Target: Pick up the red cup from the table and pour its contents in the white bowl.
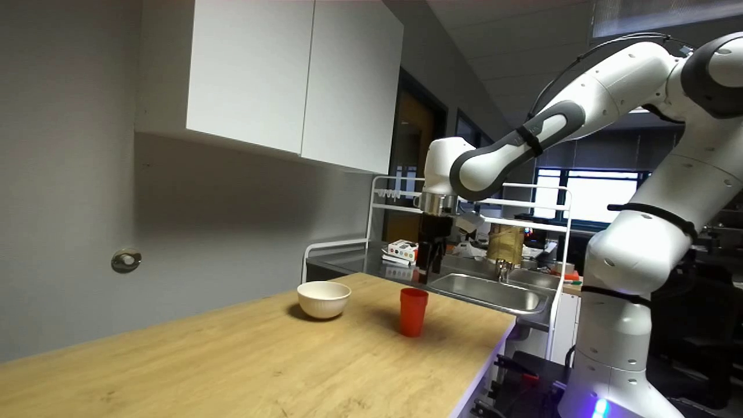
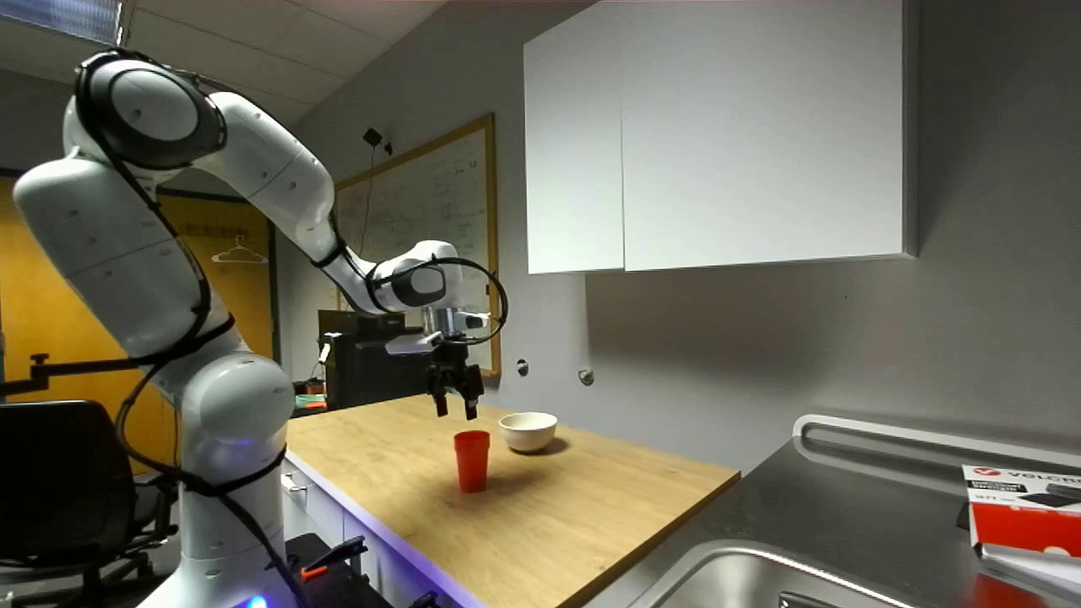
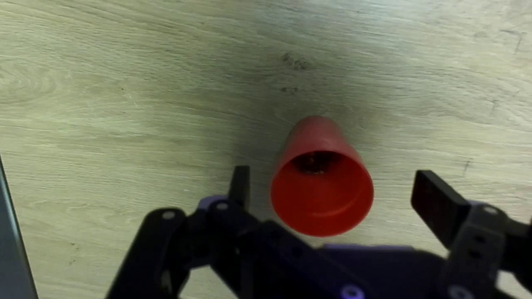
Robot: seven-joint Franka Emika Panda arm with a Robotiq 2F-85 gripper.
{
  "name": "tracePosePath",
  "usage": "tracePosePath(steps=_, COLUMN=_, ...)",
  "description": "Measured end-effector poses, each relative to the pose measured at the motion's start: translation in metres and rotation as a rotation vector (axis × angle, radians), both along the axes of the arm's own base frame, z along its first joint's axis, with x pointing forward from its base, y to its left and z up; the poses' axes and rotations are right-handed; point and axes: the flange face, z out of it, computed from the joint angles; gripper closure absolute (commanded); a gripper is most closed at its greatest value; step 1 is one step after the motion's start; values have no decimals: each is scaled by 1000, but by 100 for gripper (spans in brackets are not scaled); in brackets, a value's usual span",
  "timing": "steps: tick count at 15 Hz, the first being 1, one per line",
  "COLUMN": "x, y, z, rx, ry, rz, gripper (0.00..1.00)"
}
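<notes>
The red cup (image 1: 413, 313) stands upright on the wooden table (image 1: 261, 360). It shows in both exterior views (image 2: 472, 463) and from above in the wrist view (image 3: 322, 199), with something dark at its bottom that is too dim to make out. The white bowl (image 1: 323, 299) stands on the table near the wall, apart from the cup; it also shows in an exterior view (image 2: 529, 431) and is out of the wrist view. My gripper (image 2: 456, 412) is open and empty above the cup, pointing down. In the wrist view the fingers (image 3: 331, 176) appear on either side of the cup's mouth, not touching it.
A metal sink (image 1: 493, 291) and dark counter (image 2: 811, 507) adjoin the table's end. A white wire rack (image 1: 371, 215) stands over the sink. Wall cabinets (image 1: 249, 75) hang above the table's back. A red and white box (image 2: 1022, 515) lies on the dark counter.
</notes>
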Motion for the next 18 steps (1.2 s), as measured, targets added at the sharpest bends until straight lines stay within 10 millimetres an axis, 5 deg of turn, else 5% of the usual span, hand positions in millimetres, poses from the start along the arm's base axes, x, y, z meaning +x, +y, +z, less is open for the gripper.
tracePosePath(steps=11, x=18, y=24, z=-67, rx=25, ry=32, rz=136, gripper=0)
tracePosePath(steps=12, x=18, y=25, z=-73, rx=27, ry=41, rz=144, gripper=25)
tracePosePath(steps=14, x=19, y=25, z=-83, rx=29, ry=55, rz=157, gripper=33)
tracePosePath(steps=18, x=23, y=26, z=-90, rx=32, ry=64, rz=162, gripper=66)
